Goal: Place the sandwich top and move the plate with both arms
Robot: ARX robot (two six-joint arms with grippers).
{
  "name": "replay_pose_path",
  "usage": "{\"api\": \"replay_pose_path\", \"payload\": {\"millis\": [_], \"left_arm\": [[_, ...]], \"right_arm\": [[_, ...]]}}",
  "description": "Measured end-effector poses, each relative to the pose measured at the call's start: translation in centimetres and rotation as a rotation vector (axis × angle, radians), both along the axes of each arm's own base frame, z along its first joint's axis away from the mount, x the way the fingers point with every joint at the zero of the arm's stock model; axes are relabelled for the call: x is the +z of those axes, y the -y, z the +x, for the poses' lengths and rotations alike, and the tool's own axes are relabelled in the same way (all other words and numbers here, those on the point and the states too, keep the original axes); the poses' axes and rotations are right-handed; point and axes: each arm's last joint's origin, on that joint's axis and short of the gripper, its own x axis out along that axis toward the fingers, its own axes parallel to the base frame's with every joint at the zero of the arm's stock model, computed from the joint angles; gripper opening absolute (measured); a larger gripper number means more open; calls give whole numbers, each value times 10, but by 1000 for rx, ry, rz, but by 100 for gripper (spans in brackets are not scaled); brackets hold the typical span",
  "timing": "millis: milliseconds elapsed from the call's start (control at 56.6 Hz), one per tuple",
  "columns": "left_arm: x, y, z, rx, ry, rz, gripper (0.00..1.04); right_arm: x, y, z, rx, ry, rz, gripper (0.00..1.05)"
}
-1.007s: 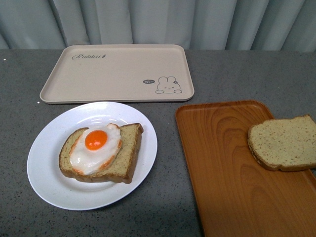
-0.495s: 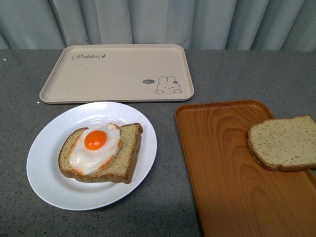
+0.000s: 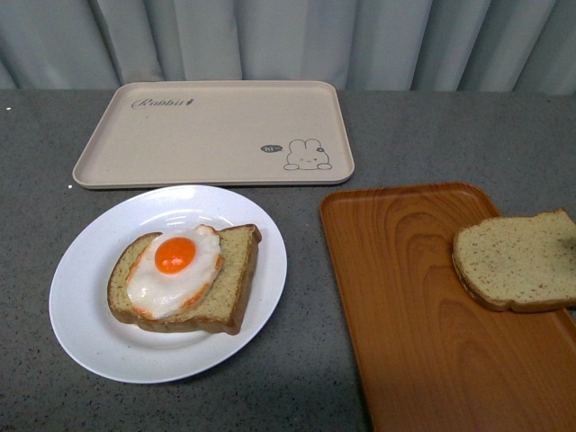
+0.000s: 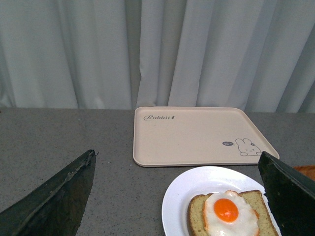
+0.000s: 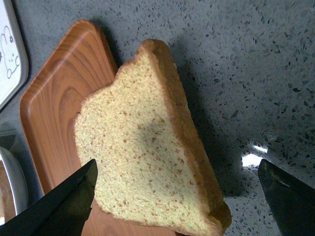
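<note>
The sandwich top [image 3: 517, 261], a plain speckled slice, lies on the right part of the orange wood-grain tray [image 3: 405, 297]. The white plate [image 3: 90, 306] sits front left and holds a bread slice with a fried egg [image 3: 184, 274]. Neither gripper shows in the front view. My right gripper [image 5: 177, 164] is open above the sandwich top [image 5: 142, 147], with one finger to each side of it and neither touching. My left gripper [image 4: 176, 153] is open and empty, held high in front of the plate [image 4: 182, 201] and the egg slice [image 4: 231, 216].
A beige rabbit-printed tray [image 3: 216, 130] lies behind the plate, near the grey curtain. In the right wrist view the plain slice overhangs the orange tray's [image 5: 54, 98] edge onto the grey speckled table [image 5: 256, 73].
A faint shadow has come over the right end of the plain slice in the front view. The plate, the trays and both slices have not moved.
</note>
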Motion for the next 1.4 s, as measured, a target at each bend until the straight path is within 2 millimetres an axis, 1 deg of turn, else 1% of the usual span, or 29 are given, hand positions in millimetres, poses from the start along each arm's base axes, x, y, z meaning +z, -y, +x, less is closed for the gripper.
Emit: {"api": "replay_pose_path", "payload": {"millis": [247,513,601,848,901,1060,1131,1237,1326,1396], "left_arm": [[0,0,0,0,0,0,98],[0,0,0,0,0,0,98],[0,0,0,0,0,0,98],[0,0,0,0,0,0,98],[0,0,0,0,0,0,98],[0,0,0,0,0,0,98],[0,0,0,0,0,0,98],[0,0,0,0,0,0,98],[0,0,0,0,0,0,98],[0,0,0,0,0,0,98]], "right_arm": [[-13,-4,2,2,-27,-6,96],[-17,-12,8,9,-8,-12,95],[-18,-14,8,11,-12,-13,77],[-18,-13,8,8,-14,-15,40],[-18,-12,7,6,-15,-14,29],[-18,-12,7,17,-11,-6,8],[-16,-14,5,28,-5,-8,3],[-7,-18,4,45,20,3,3],[9,-25,2,74,65,13,3],[25,-34,1,104,118,25,3]]}}
